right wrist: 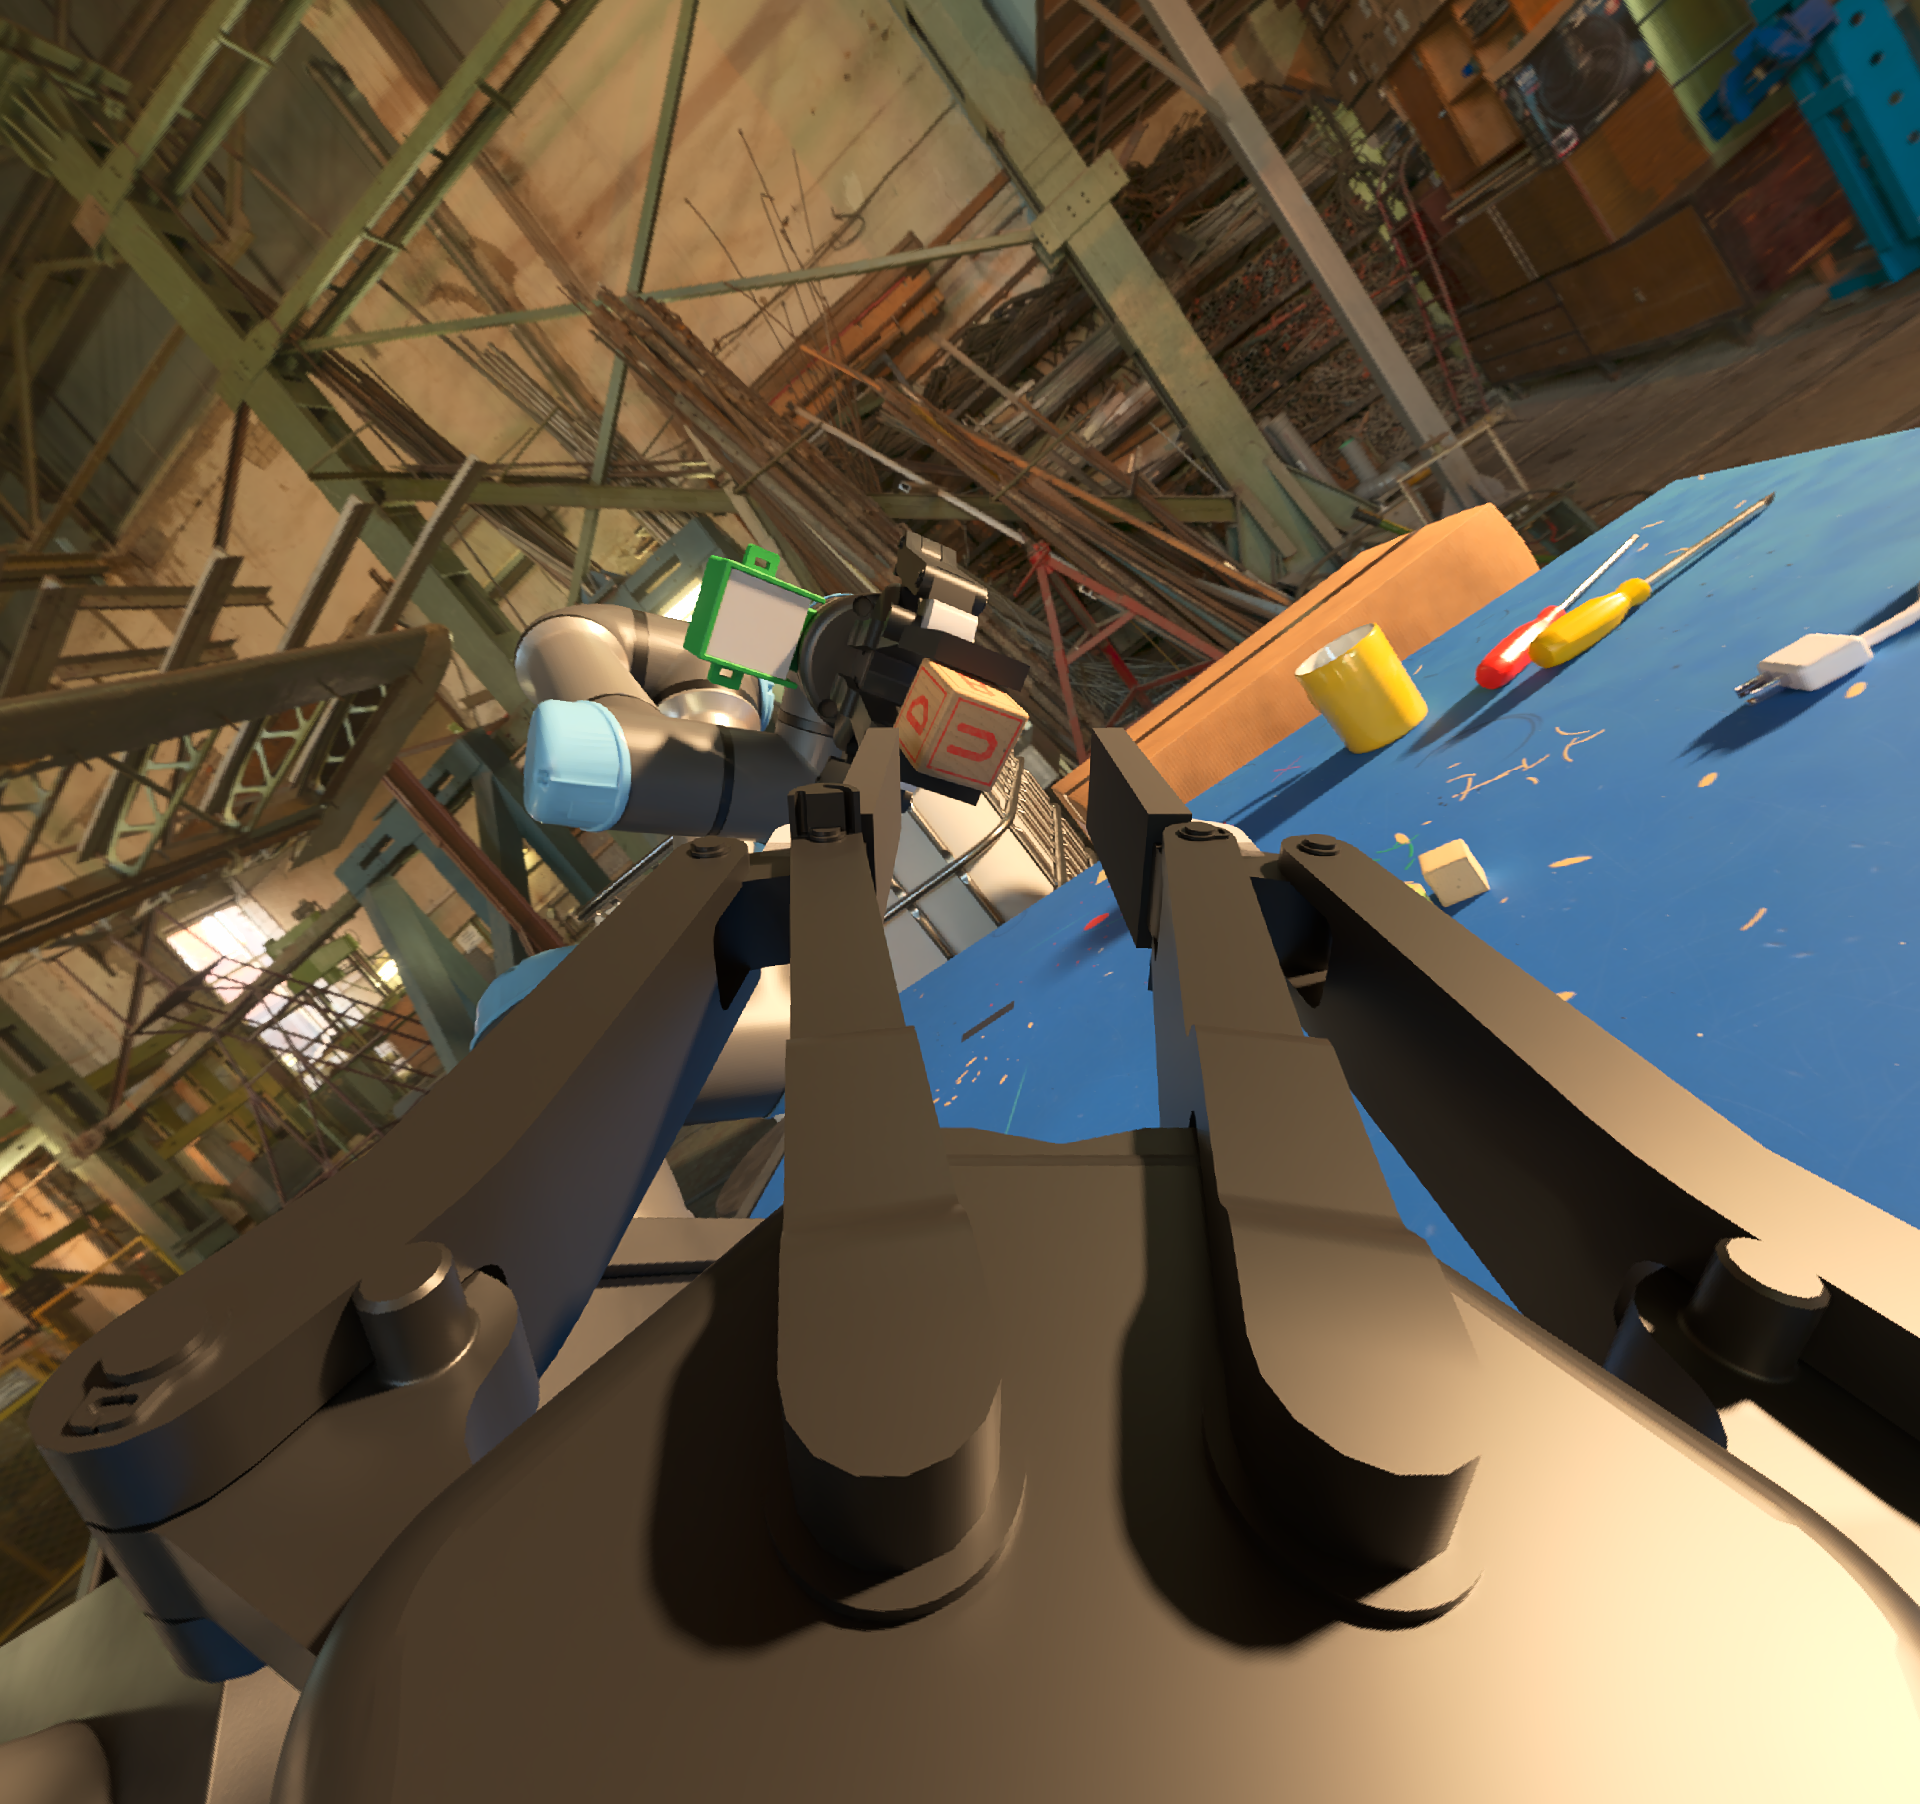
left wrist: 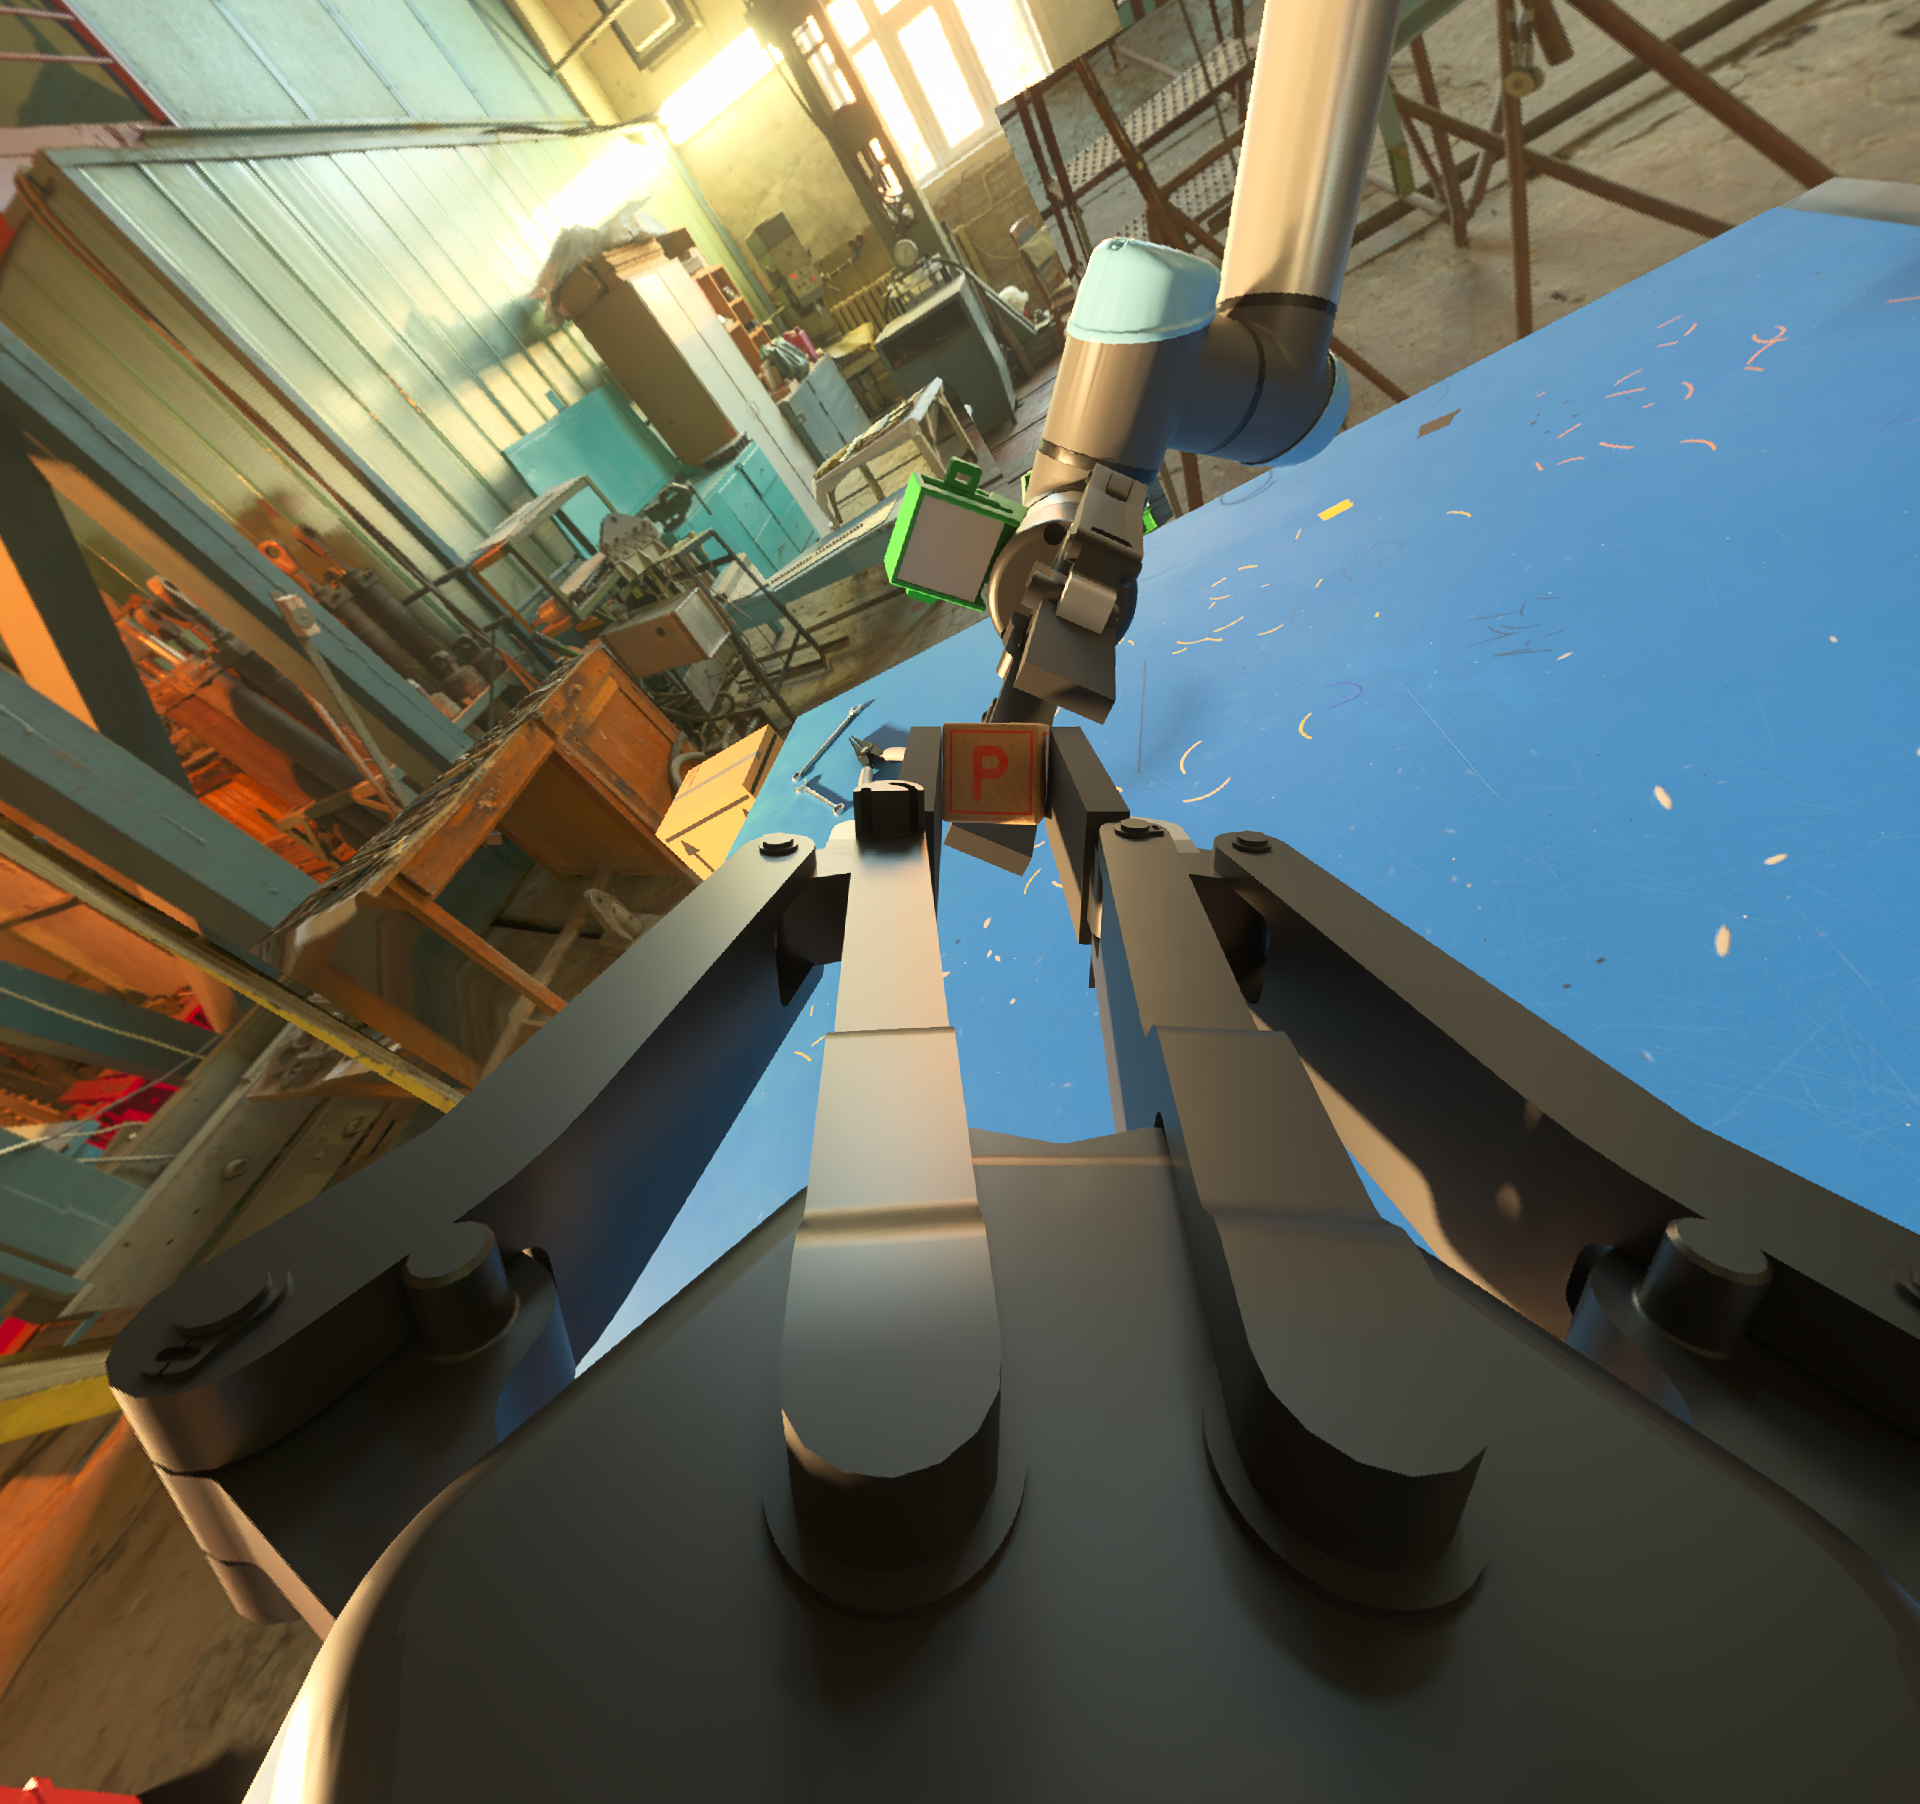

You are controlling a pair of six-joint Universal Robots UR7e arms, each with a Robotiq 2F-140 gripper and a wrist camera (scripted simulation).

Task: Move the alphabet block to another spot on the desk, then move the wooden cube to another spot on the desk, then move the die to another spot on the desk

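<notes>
Your left claw (left wrist: 992,778) is clamped on the alphabet block (left wrist: 989,770), a wooden cube-shaped toy with red-framed faces, each bearing a red printed letter; it sits squarely between the 2 black fingertips, lifted clear of the blue counter (left wrist: 1558,819). From the right wrist view you see the same block (right wrist: 961,731) raised beyond the counter's edge, pinched in the other arm's claw. Your right claw (right wrist: 1003,798) stands spread apart with nothing between its fingers. A small pale wooden cube (right wrist: 1455,869) rests on the scratched, speckled counter (right wrist: 1662,1027) just beside its right finger. Farther off stand a yellow cup (right wrist: 1361,686), 2 screwdrivers (right wrist: 1579,624), a white charger plug (right wrist: 1813,665) and a brown cardboard box (right wrist: 1340,632).
</notes>
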